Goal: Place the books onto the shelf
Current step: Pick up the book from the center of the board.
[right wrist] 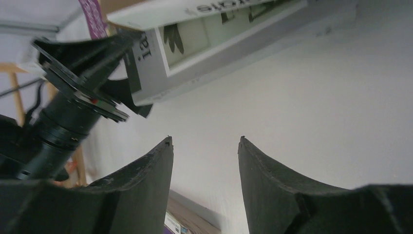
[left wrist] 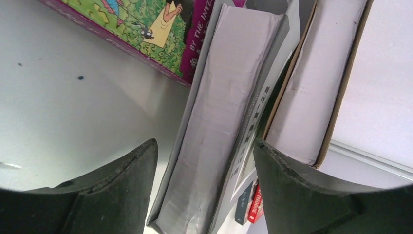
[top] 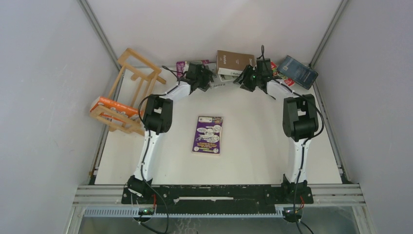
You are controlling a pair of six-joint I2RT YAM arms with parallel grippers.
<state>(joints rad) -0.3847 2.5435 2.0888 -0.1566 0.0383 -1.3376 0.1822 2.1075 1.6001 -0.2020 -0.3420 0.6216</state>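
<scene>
A grey-white book [left wrist: 224, 112] lies at the back of the table under a thick brown book [top: 235, 62]. My left gripper [left wrist: 205, 144] is open and straddles the grey-white book's page edge, with a gap still showing at the left finger. Its right finger sits between that book and the brown book [left wrist: 311, 87]. My right gripper [right wrist: 205, 139] is open and holds nothing, hovering just right of the grey-white book [right wrist: 219, 34]. A purple book [top: 208, 134] lies flat mid-table. The wooden shelf [top: 138, 73] leans at the far left with an orange book [top: 114, 106] in it.
A dark blue book [top: 298, 71] and a red one [top: 287, 80] lie at the back right. An illustrated book with a magenta spine [left wrist: 146, 24] lies left of the grey-white one. Grey walls close in the table on three sides.
</scene>
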